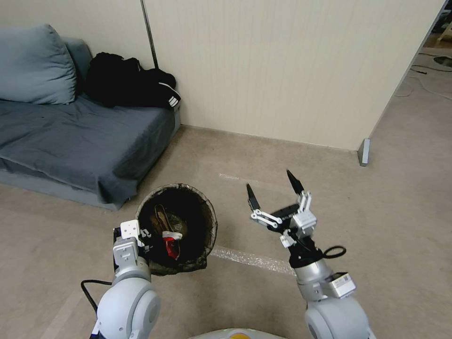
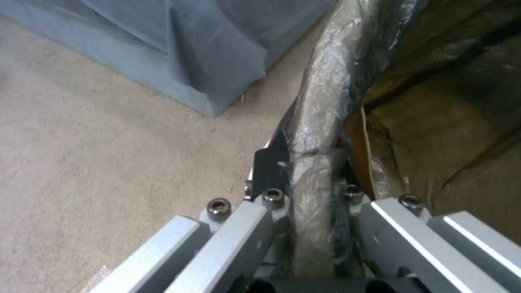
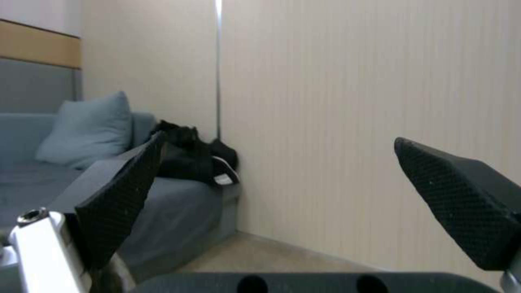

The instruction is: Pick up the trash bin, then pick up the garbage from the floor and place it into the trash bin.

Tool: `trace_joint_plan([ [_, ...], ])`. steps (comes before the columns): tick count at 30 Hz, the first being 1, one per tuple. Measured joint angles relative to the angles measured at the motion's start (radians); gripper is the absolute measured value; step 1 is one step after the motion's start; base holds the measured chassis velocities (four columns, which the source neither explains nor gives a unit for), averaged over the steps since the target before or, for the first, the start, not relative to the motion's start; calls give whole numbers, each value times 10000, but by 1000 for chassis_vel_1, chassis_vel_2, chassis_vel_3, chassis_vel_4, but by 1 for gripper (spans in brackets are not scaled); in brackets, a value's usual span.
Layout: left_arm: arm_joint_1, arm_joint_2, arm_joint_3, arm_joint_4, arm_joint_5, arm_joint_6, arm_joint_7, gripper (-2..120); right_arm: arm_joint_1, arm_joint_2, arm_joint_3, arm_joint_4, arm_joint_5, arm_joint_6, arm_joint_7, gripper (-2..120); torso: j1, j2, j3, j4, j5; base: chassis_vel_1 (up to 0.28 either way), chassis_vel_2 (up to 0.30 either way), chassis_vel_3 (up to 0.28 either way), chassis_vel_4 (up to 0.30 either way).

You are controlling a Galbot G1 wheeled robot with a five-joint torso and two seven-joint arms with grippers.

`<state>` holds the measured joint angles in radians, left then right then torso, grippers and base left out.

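One trash bin (image 1: pixel 197 207) is in view, lined with a dark bag folded over its rim, at the robot's front left beside the corner of the sofa (image 1: pixel 70 141). The left gripper (image 1: pixel 146 235) grips the bin at its near-left rim. In the left wrist view the jaws are pinched on the bag-wrapped rim (image 2: pixel 315 134), one finger (image 2: pixel 271 158) outside the wall and the other inside.

Inside the bin at least three pieces of garbage can be counted: one red wrapper (image 1: pixel 170 245), one white scrap (image 1: pixel 172 234) touching it, and one brown piece (image 1: pixel 162 219) behind them. The dark interior may hide more; the count is uncertain.

The right gripper (image 1: pixel 274 188) is raised over bare floor (image 1: pixel 329 188) to the right of the bin, well apart from it. Its two black-padded jaws are spread wide with nothing between them, as the right wrist view confirms.

On the sofa lie one grey-blue pillow (image 1: pixel 35 66) and one heap of black clothes (image 1: pixel 127 82) against the wall (image 1: pixel 282 70).
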<state>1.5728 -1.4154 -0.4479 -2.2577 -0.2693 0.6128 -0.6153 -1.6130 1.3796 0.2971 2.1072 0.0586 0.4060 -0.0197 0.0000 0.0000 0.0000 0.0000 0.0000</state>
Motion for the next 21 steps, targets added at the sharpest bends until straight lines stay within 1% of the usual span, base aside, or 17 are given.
trace_joint_plan([
  [7, -6, 0, -19, 0, -60, -35, -44, 0, 31, 201, 56, -669, -4, 305, 96, 100, 0, 0, 0, 0, 0, 0, 0, 0, 0],
  [21, -63, -24, -18, -88, -166, -35, -96, 0, 447, 306, -70, -1310, 13, 426, 318, 100, 0, 0, 0, 0, 0, 9, 5, 6, 9],
])
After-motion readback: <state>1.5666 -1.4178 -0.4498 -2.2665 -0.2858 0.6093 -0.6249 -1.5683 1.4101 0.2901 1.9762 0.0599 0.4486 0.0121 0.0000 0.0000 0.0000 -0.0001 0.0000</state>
